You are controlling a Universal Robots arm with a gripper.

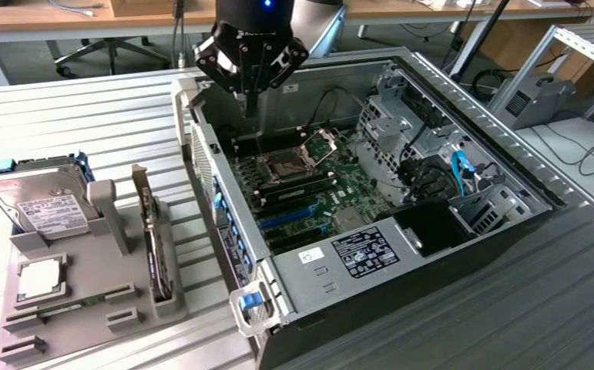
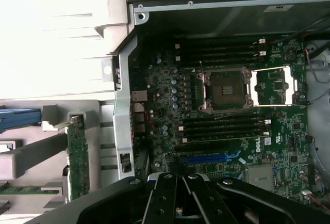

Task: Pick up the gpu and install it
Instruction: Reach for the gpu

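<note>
One hand [image 1: 248,102], fingers closed on nothing, hangs over the case [image 1: 431,301]. The gpu [image 1: 152,239] stands well apart, seven o'clock in the exterior view.

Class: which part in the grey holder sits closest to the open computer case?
The gpu, the thin card standing on edge; the hard drive, processor chip and memory stick sit farther off.

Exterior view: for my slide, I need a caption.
Shut black gripper hovers above open grey computer case; thin green gpu card stands in grey rack.
</note>
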